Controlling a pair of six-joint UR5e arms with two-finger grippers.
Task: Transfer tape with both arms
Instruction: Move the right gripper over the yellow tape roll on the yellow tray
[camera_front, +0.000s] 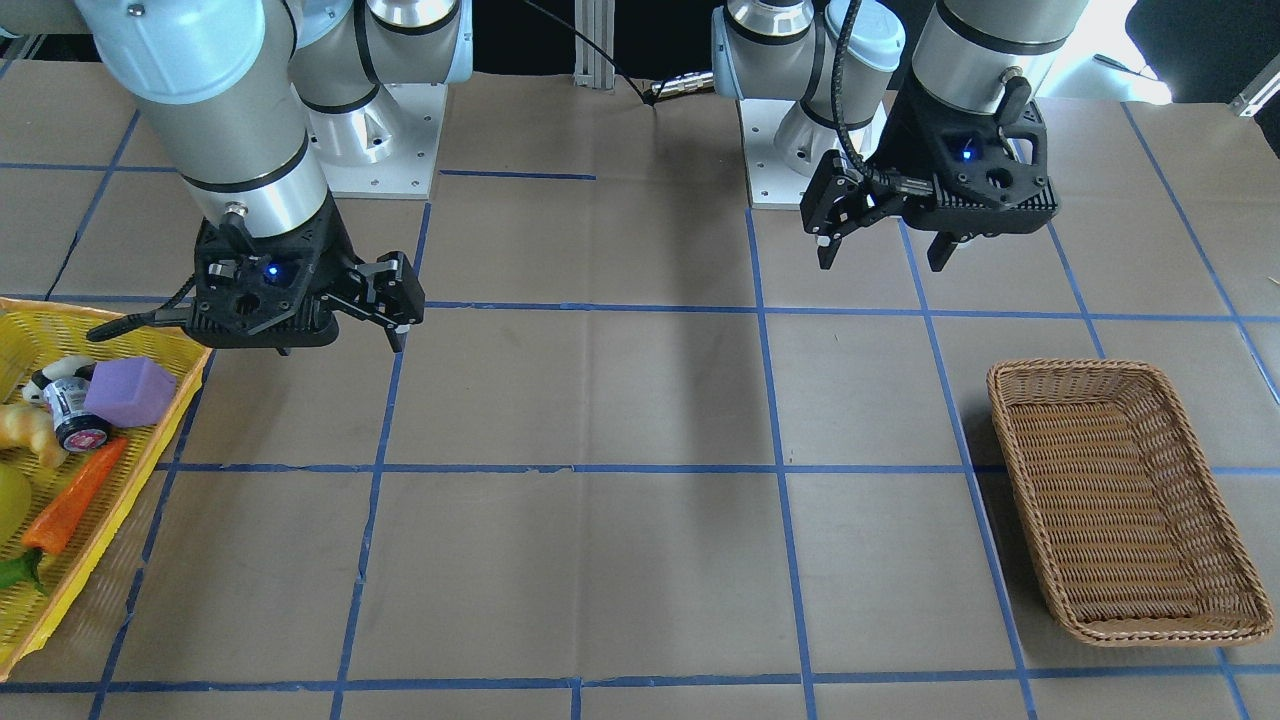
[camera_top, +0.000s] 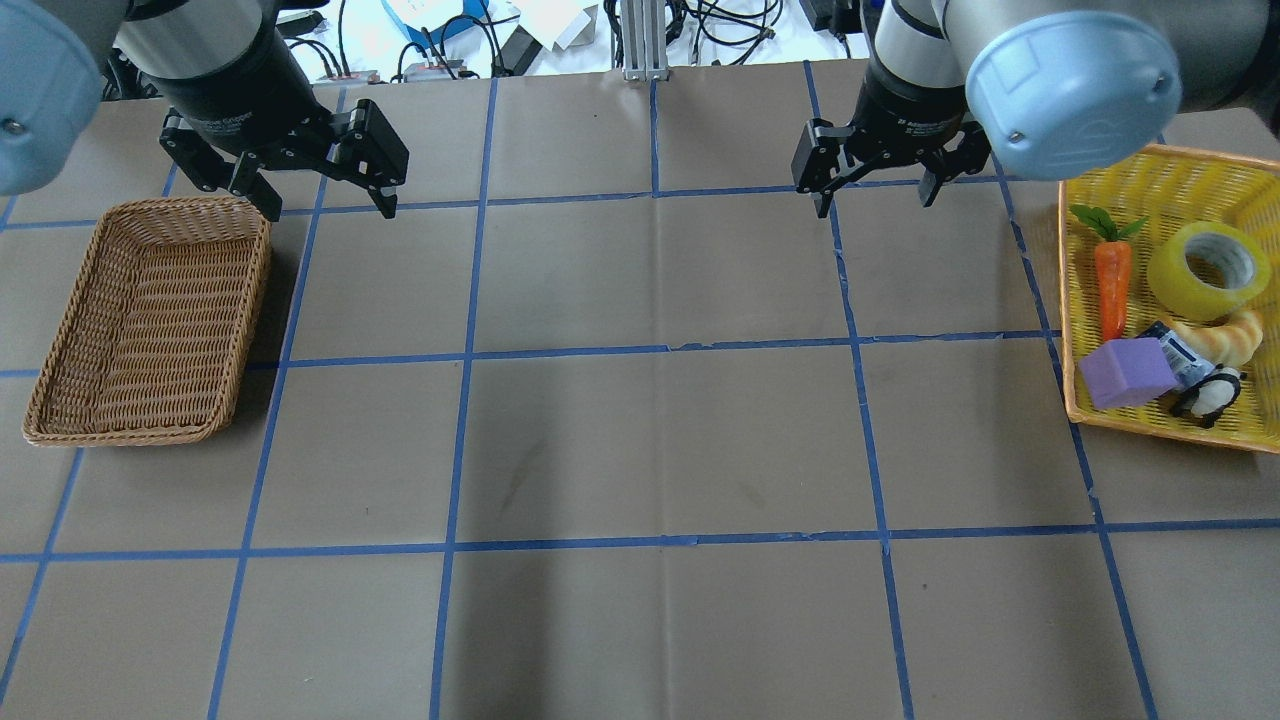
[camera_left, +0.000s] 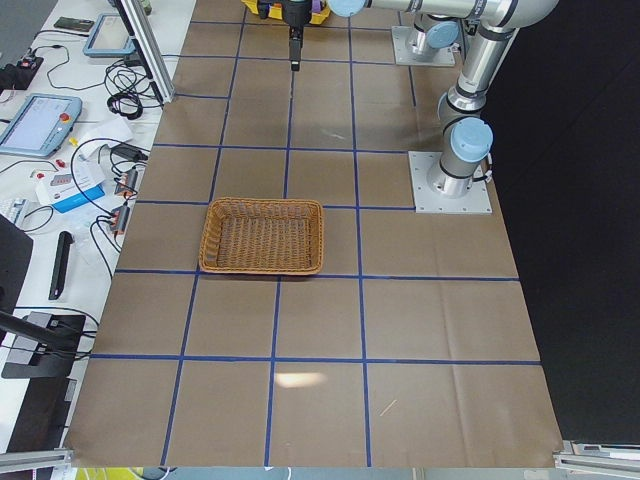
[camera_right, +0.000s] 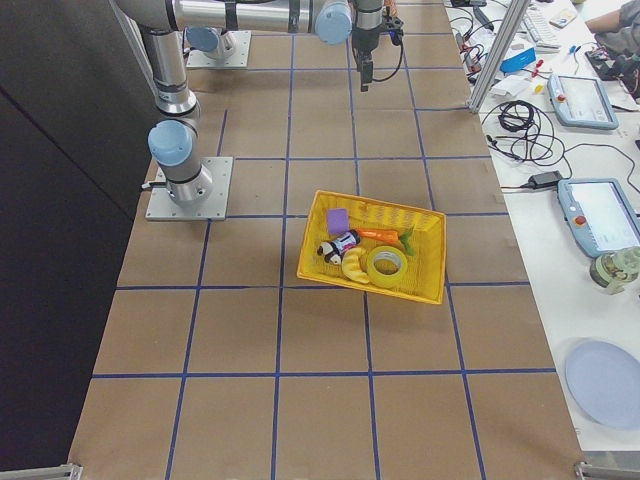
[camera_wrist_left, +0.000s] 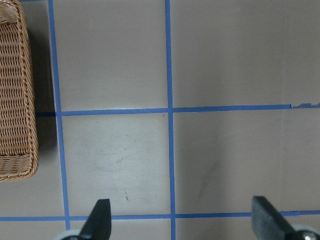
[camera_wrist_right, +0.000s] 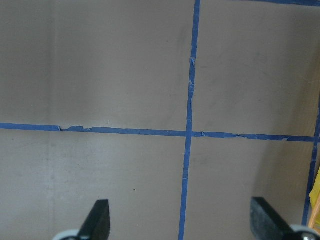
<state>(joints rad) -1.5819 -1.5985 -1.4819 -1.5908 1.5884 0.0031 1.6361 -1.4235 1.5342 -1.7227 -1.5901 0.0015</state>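
The yellow tape roll (camera_top: 1200, 270) with a pale core lies in the yellow basket (camera_top: 1068, 300) at the table's right end, and also shows in the exterior right view (camera_right: 386, 265). My right gripper (camera_top: 875, 200) is open and empty, hanging above the table to the left of that basket; in the front view it is on the left side (camera_front: 340, 345). My left gripper (camera_top: 330, 205) is open and empty, hovering by the far right corner of the wicker basket (camera_top: 245, 320). Both wrist views show spread fingers (camera_wrist_left: 97, 222) (camera_wrist_right: 97, 220) over bare table.
The yellow basket also holds a carrot (camera_top: 1112, 280), a purple block (camera_top: 1125, 372), a bread piece (camera_top: 1230, 340), a small dark jar (camera_top: 1172, 352) and a penguin toy (camera_top: 1210, 395). The wicker basket is empty. Blue tape lines grid the brown table.
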